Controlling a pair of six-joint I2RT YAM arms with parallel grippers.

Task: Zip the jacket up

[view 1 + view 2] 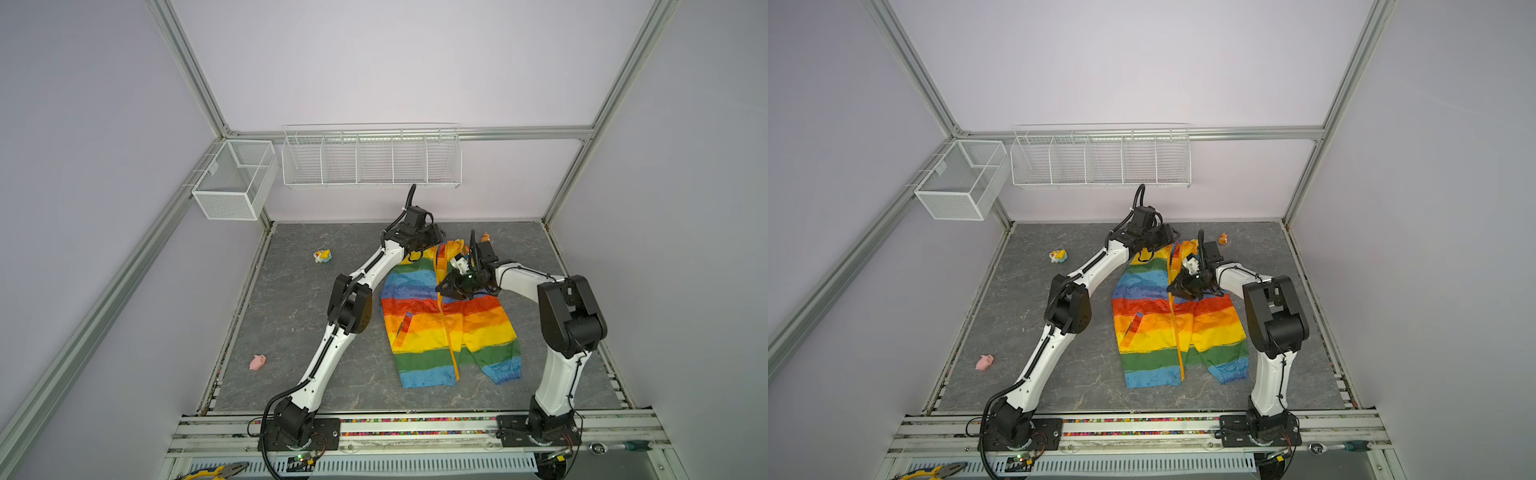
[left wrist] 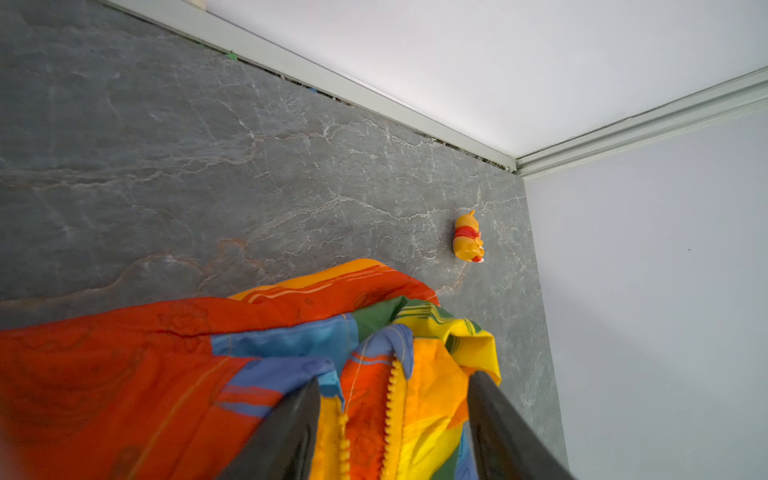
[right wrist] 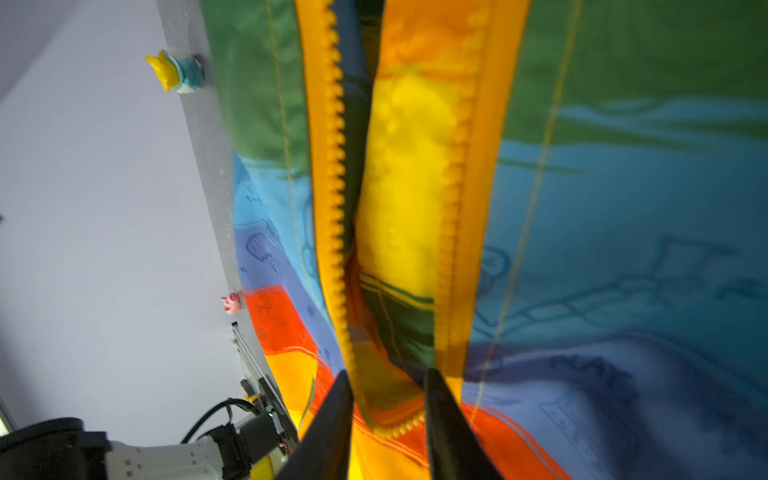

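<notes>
The thin rainbow-striped rain jacket (image 1: pixel 419 332) lies central on the grey table (image 1: pixel 299 299), collar at 12 o'clock, its orange-yellow zipper (image 1: pixel 448 332) closed hem to chest, top unzipped, while left gripper (image 2: pixel 395 378) and right gripper (image 3: pixel 388 372) straddle it, jaws spread.

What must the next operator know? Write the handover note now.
Left gripper: jaws open, straddling the jacket at its collar end.
Right gripper: jaws open either side of the zipper, mid-chest.
The jacket lies flat on the table, hem toward the arm bases.
Done: zipper looks joined from hem to about the red stripe.
Left: teeth above stand apart; zip to the collar.
</notes>
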